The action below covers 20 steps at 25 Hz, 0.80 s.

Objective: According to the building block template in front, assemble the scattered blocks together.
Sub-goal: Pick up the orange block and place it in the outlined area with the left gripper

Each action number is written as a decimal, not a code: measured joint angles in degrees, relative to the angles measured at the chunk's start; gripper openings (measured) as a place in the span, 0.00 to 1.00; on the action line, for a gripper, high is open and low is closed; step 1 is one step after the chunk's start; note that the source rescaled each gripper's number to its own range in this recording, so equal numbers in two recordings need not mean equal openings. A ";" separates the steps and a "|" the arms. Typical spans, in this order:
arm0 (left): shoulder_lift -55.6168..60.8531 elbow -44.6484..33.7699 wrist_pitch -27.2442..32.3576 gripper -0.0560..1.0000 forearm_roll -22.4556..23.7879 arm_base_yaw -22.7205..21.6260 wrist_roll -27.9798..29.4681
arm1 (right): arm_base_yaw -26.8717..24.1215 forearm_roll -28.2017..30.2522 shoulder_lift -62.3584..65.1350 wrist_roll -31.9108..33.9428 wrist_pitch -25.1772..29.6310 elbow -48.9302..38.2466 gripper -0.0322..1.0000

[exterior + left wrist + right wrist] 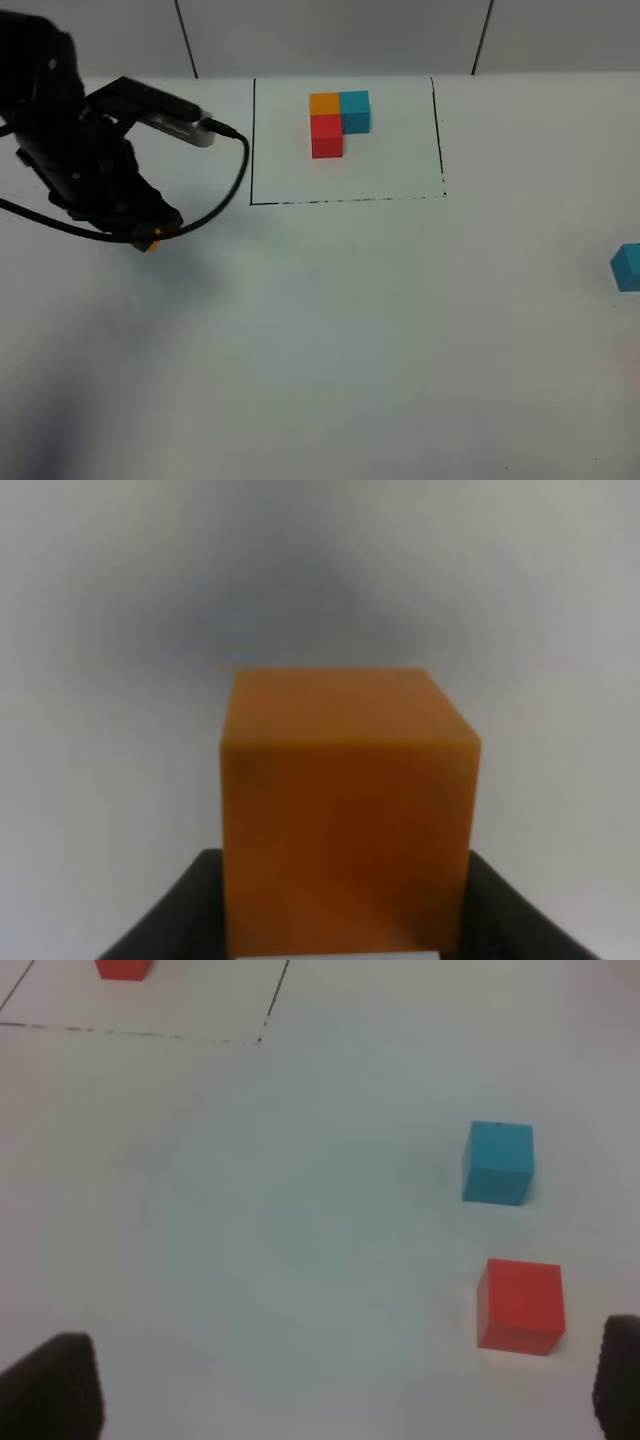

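The template [338, 121] is an L of orange, blue and red cubes inside a thin black drawn rectangle at the back middle. My left gripper [148, 238] is at the left of the table, shut on the loose orange cube [345, 810], of which only a corner [150, 243] shows from above. The loose blue cube [628, 266] sits at the right edge; in the right wrist view the blue cube [498, 1162] has the loose red cube [520, 1305] beside it. My right gripper [340, 1385] is open, apart from both cubes, its fingertips [50, 1385] spread wide.
The white table [350, 340] stretches between the left arm and the cubes at the right. A black cable [225, 190] loops from the left arm. The rectangle's drawn line [130, 1032] and the template's red cube [122, 968] show in the right wrist view.
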<state>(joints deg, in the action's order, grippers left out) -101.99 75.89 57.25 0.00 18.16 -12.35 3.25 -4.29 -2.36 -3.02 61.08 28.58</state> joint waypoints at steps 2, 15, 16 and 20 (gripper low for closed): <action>-2.80 4.75 3.19 0.06 0.89 2.78 -4.44 | 0.00 0.00 0.00 0.00 0.00 0.00 1.00; -23.97 27.02 9.72 0.06 1.21 16.50 -24.06 | 0.00 -0.18 0.00 0.00 0.00 0.00 1.00; -24.94 28.48 10.25 0.06 1.21 16.91 -24.50 | 0.00 -0.24 0.00 0.00 0.00 0.00 1.00; -29.58 35.58 11.00 0.06 1.27 17.66 -26.66 | 0.00 -0.28 0.00 0.00 0.00 0.00 1.00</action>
<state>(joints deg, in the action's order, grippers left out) -131.57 111.47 68.26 1.27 35.82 -39.01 3.25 -4.58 -2.36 -3.02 61.08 28.58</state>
